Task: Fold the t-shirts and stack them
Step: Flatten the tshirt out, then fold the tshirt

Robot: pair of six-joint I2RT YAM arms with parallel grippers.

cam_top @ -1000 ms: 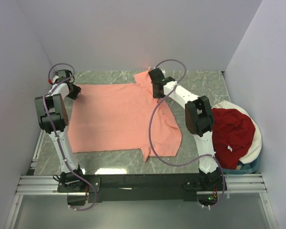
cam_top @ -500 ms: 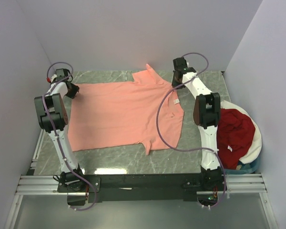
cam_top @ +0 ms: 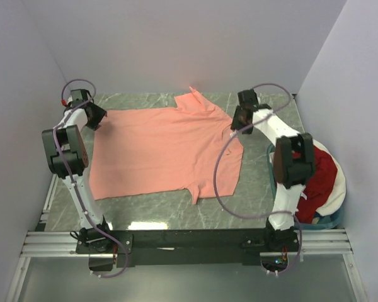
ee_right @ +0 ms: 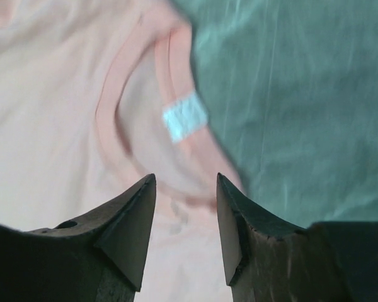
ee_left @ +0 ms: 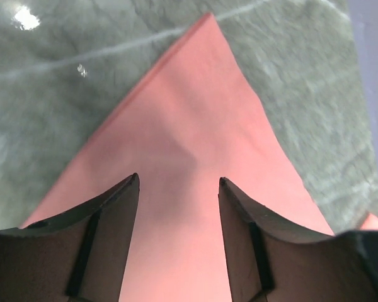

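The salmon-pink t-shirt [cam_top: 167, 151] lies spread flat on the marble table [cam_top: 264, 182], neck toward the right. My left gripper [cam_top: 98, 119] hovers open over its far left corner, and in the left wrist view pink cloth [ee_left: 189, 126] shows between the apart fingers of that gripper [ee_left: 178, 179]. My right gripper [cam_top: 238, 124] stands open just above the collar. The right wrist view has the white neck label [ee_right: 184, 116] ahead of the right gripper [ee_right: 186, 177], with nothing between the fingers. The dark red t-shirt [cam_top: 315, 176] lies crumpled in the basket.
The white-rimmed round basket [cam_top: 340, 185] sits at the table's right edge, beside the right arm's elbow. White walls close in the table on the left, far and right sides. Bare marble shows along the near edge and at the far right corner.
My right gripper has let go of the pink shirt, opened and swung right from the sleeve to the collar. The left gripper's jaws have widened. The shirt now lies flatter.
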